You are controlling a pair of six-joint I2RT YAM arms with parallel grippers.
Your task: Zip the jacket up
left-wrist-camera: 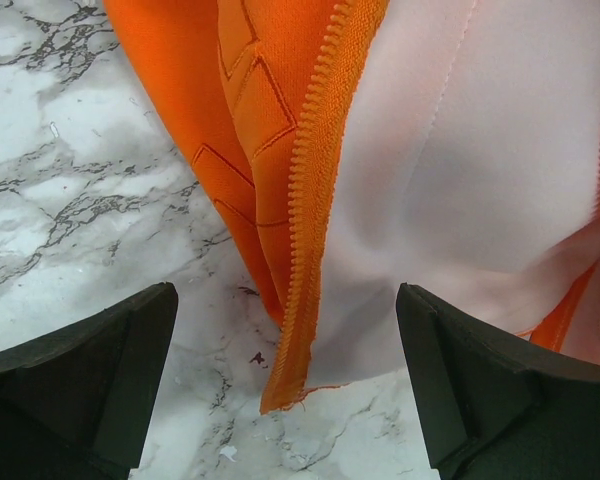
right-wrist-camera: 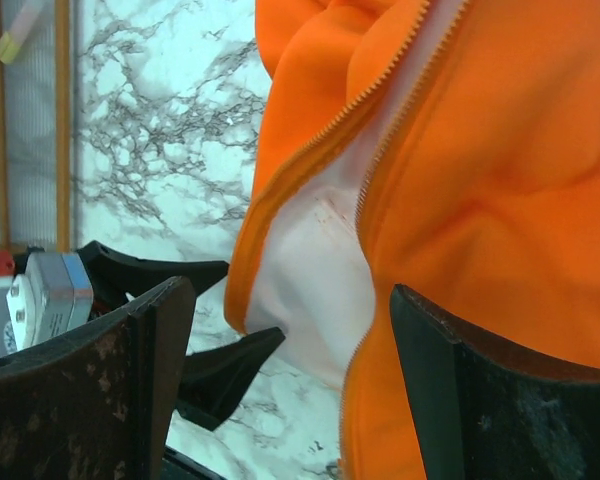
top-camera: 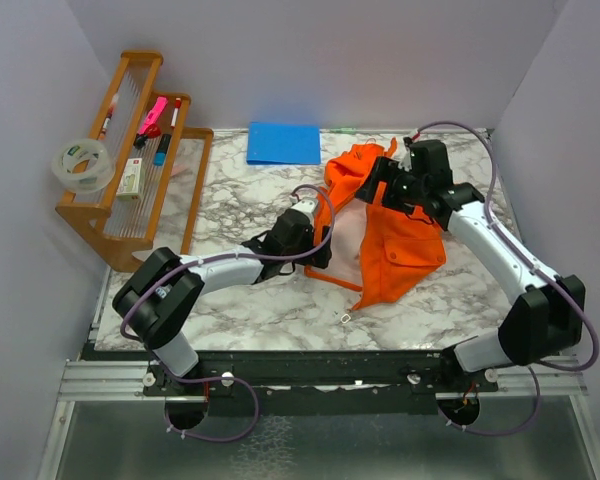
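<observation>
The orange jacket (top-camera: 405, 240) lies open on the marble table, its pale pink lining (top-camera: 345, 240) showing. My left gripper (top-camera: 323, 250) is open at the jacket's lower left edge. In the left wrist view the loose bottom end of the orange zipper strip (left-wrist-camera: 280, 385) lies on the table between my open fingers (left-wrist-camera: 90, 380), untouched. My right gripper (top-camera: 380, 185) is open above the jacket's upper part. In the right wrist view the jacket (right-wrist-camera: 480, 200) and its lining (right-wrist-camera: 310, 280) sit between my fingers (right-wrist-camera: 500, 400), and the left gripper's fingertips (right-wrist-camera: 225, 365) show below.
A flat blue rectangle (top-camera: 283, 143) lies at the back. A wooden rack (top-camera: 170, 180) with pens and a tape roll (top-camera: 83, 165) stands at the left. A small metal piece (top-camera: 347, 318) lies near the front. Grey walls enclose the table.
</observation>
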